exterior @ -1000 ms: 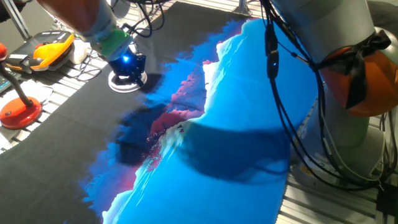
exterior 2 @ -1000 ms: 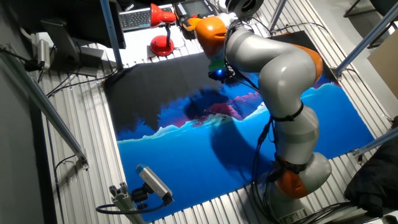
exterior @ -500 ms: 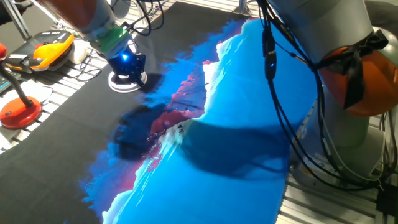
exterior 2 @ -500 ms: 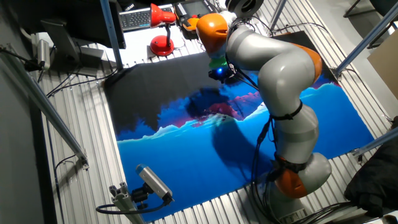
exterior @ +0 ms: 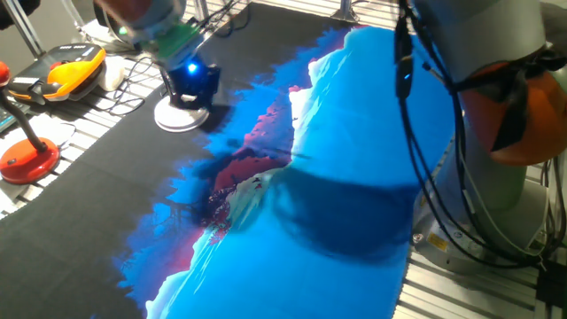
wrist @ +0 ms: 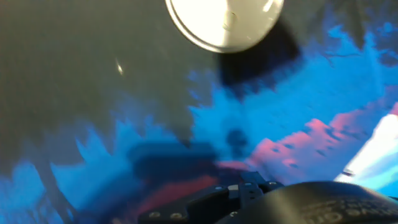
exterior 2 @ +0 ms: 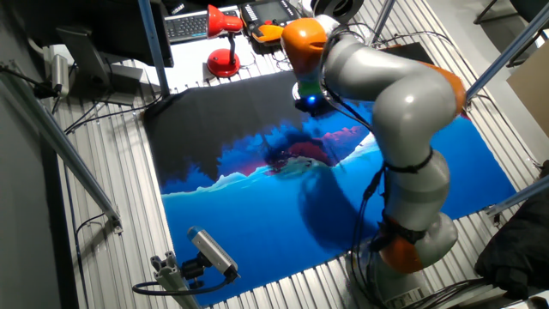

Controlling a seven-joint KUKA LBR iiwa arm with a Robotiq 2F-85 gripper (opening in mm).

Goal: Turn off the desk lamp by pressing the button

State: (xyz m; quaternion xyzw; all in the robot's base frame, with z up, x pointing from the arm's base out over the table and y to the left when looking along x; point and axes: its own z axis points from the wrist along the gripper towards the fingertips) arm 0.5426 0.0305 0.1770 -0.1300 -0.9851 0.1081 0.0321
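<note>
The desk lamp's flat round white base [exterior: 180,116] sits on the black part of the mat at the far left. Its thin dark stem shows beside the gripper, but its head does not show. In the hand view the base [wrist: 224,22] is at the top edge, with a small button [wrist: 231,18] on it. My gripper [exterior: 191,92], dark with a blue light, hangs just above the right side of the base, apart from it. In the other fixed view the gripper [exterior 2: 310,103] and arm hide the base. One fixed view shows the fingertips.
A lamp with a round red base [exterior: 27,156] stands left of the mat and also shows in the other fixed view [exterior 2: 221,39]. A yellow-orange device [exterior: 75,66] and cables lie behind it. The blue and black mat [exterior: 354,177] covers the table.
My gripper has risen further above the white base and shifted a little to the right. The arm has swung with it. The base has not moved.
</note>
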